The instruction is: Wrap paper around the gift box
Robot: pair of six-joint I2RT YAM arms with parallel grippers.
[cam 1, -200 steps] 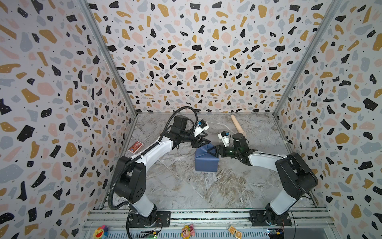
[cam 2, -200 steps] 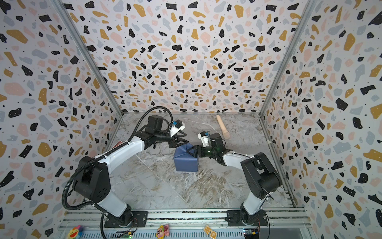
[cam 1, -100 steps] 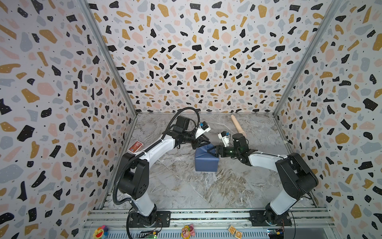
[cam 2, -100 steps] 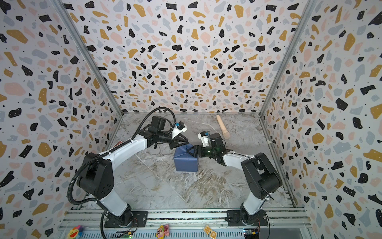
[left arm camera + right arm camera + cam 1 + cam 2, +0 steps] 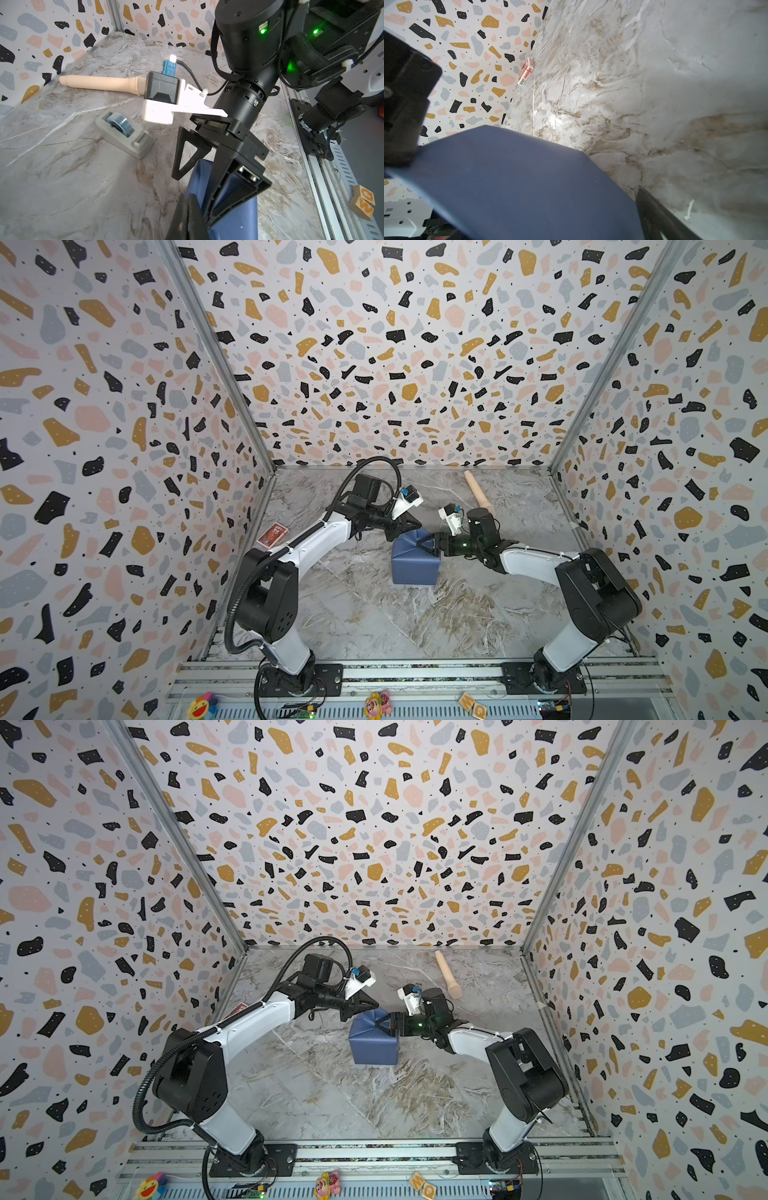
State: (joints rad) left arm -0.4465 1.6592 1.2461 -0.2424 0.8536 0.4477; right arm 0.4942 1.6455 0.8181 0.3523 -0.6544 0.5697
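**Paper (image 5: 415, 568) covers the gift box**

The wrapped gift box stands mid-way across the table (image 5: 353, 614). The left gripper (image 5: 409, 526) is closed at its far top edge; whether it pinches paper cannot be told. The right gripper (image 5: 426, 545) gapes wide over the top.

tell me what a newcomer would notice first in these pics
The blue paper, folded into a box shape mid-table, draws the eye, with both arms meeting over its far top edge: the left gripper shut, the right gripper open. Farther off lie a beige microphone near the back wall and a red card pack by the left wall.
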